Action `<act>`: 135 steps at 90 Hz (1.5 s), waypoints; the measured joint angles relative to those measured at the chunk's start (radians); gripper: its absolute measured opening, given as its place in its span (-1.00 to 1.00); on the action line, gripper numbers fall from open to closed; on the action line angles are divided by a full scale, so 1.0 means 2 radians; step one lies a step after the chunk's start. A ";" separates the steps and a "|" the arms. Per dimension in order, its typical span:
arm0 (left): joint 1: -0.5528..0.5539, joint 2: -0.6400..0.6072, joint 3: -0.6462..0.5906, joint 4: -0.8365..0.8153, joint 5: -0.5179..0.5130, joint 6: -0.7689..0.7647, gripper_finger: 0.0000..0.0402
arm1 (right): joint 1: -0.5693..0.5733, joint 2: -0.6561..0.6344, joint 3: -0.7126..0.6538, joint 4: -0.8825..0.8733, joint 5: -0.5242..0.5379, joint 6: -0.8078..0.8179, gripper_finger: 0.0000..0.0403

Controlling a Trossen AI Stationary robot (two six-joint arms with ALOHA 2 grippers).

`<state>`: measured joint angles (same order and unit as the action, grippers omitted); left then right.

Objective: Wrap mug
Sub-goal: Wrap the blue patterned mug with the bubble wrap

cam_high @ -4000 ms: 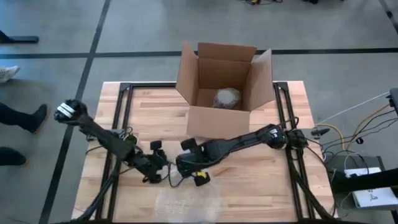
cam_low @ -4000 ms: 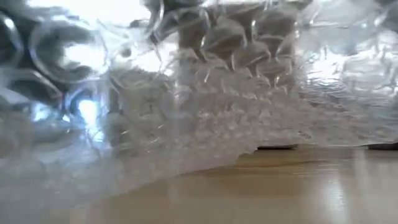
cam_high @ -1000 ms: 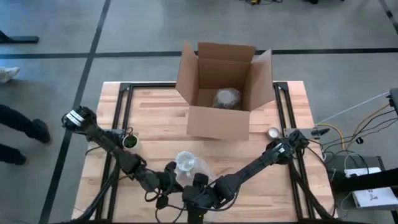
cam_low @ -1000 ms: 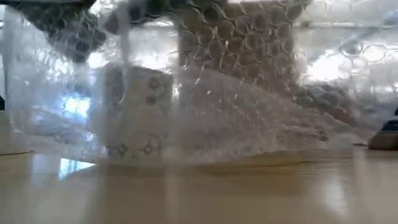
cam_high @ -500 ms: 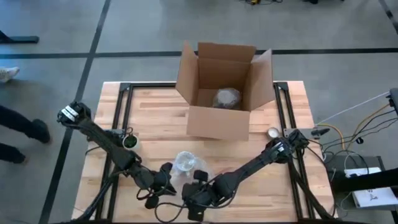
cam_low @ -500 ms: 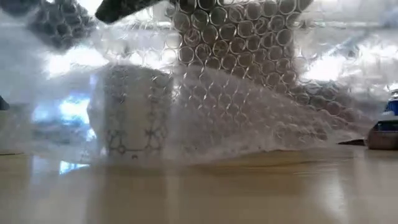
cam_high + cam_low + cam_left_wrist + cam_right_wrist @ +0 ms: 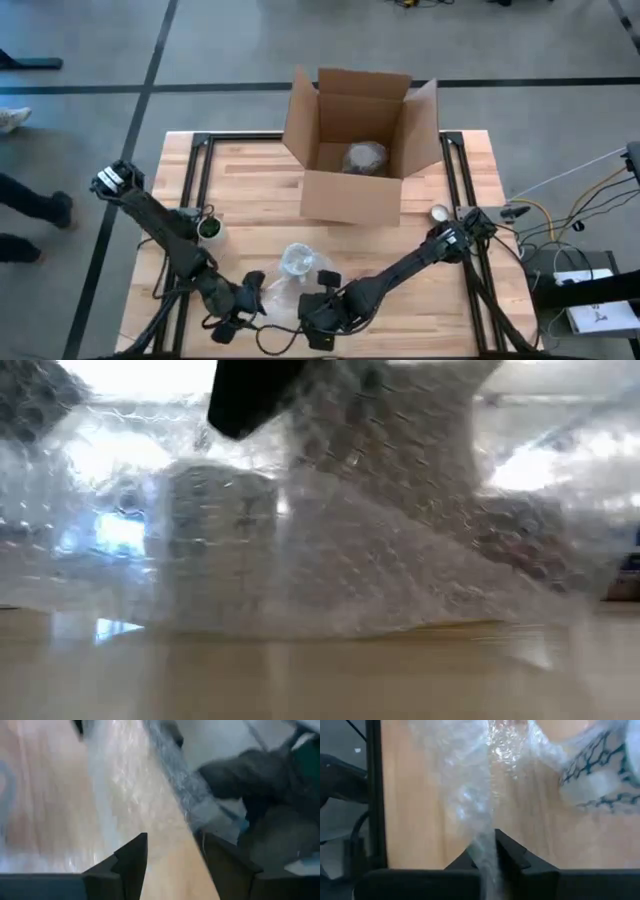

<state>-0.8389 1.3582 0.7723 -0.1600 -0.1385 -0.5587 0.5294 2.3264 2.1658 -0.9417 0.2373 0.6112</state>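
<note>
Wrist view alone shows right pincer (image 7: 492, 851) pinching bubble wrap (image 7: 470, 795).

Both arms reach low to the near table edge, left end effector (image 7: 240, 305) parted, right end effector (image 7: 318, 312) pinched.

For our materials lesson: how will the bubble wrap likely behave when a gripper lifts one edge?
Probably floppy: the bubble wrap hangs beside the mug. Likely light, since the right gripper holds it up by a thin pinched edge. It may drag the mug.
</note>
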 joint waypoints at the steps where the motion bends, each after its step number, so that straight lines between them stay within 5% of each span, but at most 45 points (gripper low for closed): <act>1: -0.003 0.000 0.000 -0.008 -0.005 -0.004 -0.10 | 0.000 0.000 0.000 0.000 0.000 0.001 -0.99; 18: -0.049 0.001 -0.007 -0.118 -0.122 -0.088 -0.13 | 0.007 -0.006 0.000 -0.003 0.045 0.004 -1.00; 71: -0.054 0.029 -0.054 -0.052 -0.304 -0.085 -0.18 | 0.007 -0.031 0.000 -0.106 0.230 0.156 -1.00; 101: -0.034 0.029 -0.054 -0.044 -0.333 -0.073 -0.30 | 0.003 -0.032 0.000 -0.137 0.244 0.201 -1.00; 135: -0.005 0.029 -0.051 0.072 -0.333 0.083 -0.61 | 0.000 -0.032 0.000 -0.148 0.244 0.225 -1.00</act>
<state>-0.8483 1.4166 0.6710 -0.0158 -0.8040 -0.3921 0.5300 2.2627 2.1658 -1.2373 0.7261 1.0617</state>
